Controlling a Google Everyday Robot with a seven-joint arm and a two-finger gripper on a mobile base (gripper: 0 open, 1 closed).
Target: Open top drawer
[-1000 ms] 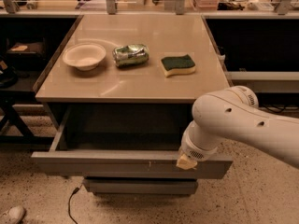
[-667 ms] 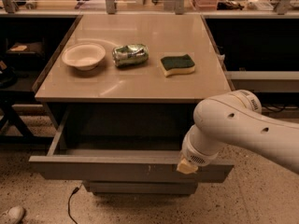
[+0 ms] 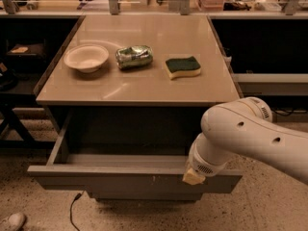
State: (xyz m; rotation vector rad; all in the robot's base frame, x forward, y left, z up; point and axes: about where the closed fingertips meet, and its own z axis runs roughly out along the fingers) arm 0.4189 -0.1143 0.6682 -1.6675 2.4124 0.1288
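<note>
Top drawer (image 3: 120, 181) drawn out of the table, with the hand (image 3: 193, 177) at its front rim.

Nearest, the white arm (image 3: 250, 138) reaches in from the right. Its hand sits on the upper edge of the grey drawer front, right of centre, beside small pale scratches. The wrist hides it, so I cannot tell whether it is spread or pressed together. The drawer stands out from under the table (image 3: 144, 88), showing a plain grey inside. It is a little further out than a second ago, and the arm has come nearer with it. On the table top, unmoved, sit a pale bowl (image 3: 86, 57), a crushed green can (image 3: 134, 57) whose print is too small to read, and a green-topped sponge (image 3: 182, 67).
</note>
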